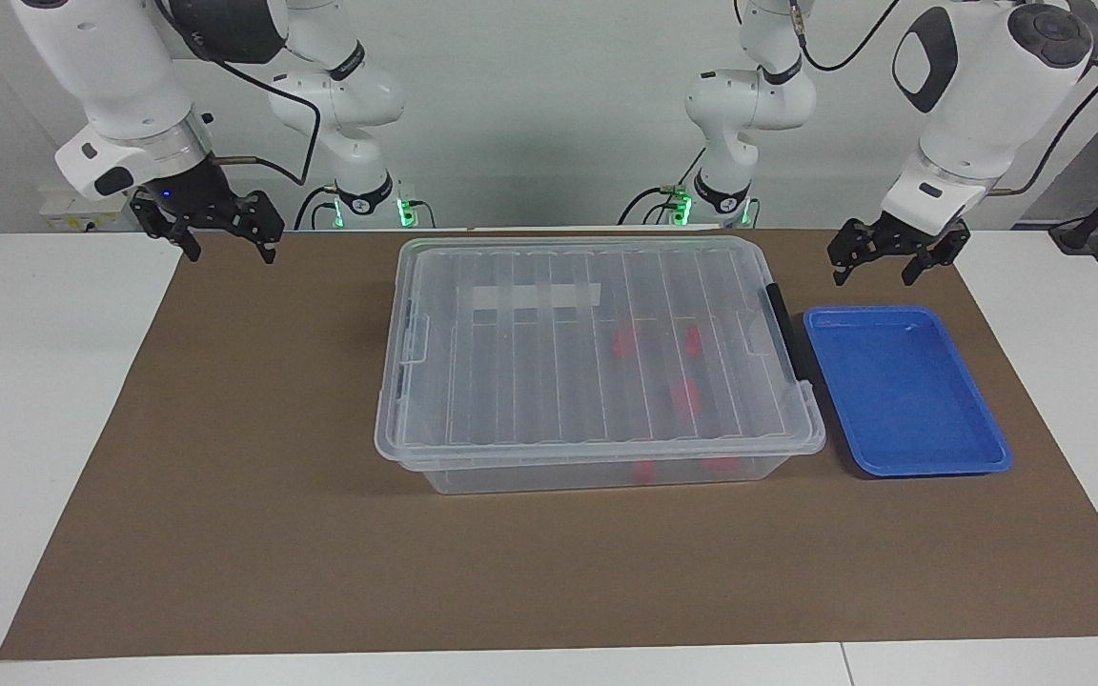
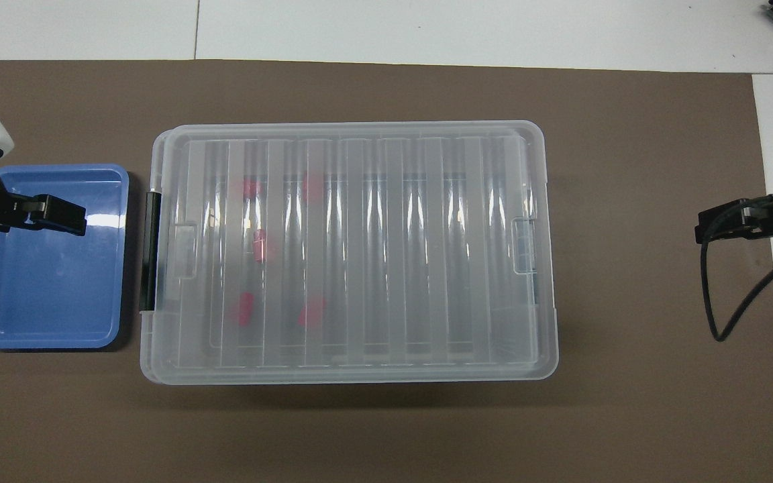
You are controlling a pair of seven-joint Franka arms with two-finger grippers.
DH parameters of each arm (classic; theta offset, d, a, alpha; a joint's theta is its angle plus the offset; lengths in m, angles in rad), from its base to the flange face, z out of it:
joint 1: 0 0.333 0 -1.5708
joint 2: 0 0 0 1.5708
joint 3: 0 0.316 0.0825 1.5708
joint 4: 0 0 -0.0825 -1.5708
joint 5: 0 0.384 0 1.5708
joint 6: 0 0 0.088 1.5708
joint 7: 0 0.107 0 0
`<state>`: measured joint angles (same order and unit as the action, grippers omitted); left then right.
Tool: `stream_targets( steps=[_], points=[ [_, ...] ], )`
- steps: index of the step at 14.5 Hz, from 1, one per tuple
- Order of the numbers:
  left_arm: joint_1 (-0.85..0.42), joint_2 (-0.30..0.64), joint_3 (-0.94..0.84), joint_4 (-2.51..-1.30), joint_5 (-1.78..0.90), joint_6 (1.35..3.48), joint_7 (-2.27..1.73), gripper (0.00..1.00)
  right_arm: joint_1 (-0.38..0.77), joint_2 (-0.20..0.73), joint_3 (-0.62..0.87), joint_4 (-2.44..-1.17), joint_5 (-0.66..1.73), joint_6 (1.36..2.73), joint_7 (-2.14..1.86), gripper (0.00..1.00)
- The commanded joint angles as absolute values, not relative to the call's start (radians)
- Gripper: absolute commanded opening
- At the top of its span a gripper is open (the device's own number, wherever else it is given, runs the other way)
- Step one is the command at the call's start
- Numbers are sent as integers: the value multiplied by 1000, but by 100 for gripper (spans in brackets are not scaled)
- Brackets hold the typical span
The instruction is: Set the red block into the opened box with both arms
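So the box point(image 1: 597, 362) is sitting in the middle of the brown mat point(image 1: 254, 534) with its ribbed lid point(image 2: 349, 248) on, black latch point(image 1: 787, 333) showing at the end toward the left arm. Red blocks are lying inside it, showing through the clear plastic, all bunched toward the left arm's end. I'm counting five red blobs from overhead, like this block point(image 2: 259, 245) roughly in the middle of the cluster, but the ribs are smearing them so I can't tell their shape or which way they're facing.

The blue tray point(image 1: 902, 386) is sitting just beside the box at the left arm's end, with nothing in it that I can make out.

The left gripper point(image 1: 888, 267) is hanging in the air high over the tray, fingers spread, holding nothing. From overhead it's overlapping the tray, but the facing view is showing it raised and not touching.

The right gripper point(image 1: 222, 246) is hanging up over the mat at the right arm's end, well apart from the box, fingers also spread and carrying nothing. Its black cable point(image 2: 729, 282) is dangling in a loop over the mat's edge.
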<state>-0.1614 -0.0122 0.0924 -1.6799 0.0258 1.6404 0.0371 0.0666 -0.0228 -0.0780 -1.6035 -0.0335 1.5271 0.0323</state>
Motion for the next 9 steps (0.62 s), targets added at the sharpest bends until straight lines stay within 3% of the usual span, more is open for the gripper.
stream_targets(
  steps=[1, 9],
  points=[
    [-155, -23, 89, -1677, 29, 1621, 26, 100, 57, -14, -83, -1583, -51, 1493, -2, 100],
    [-155, -23, 89, -1677, 29, 1621, 26, 100, 54, -14, -87, -1580, -28, 1488, 9, 100]
  ],
)
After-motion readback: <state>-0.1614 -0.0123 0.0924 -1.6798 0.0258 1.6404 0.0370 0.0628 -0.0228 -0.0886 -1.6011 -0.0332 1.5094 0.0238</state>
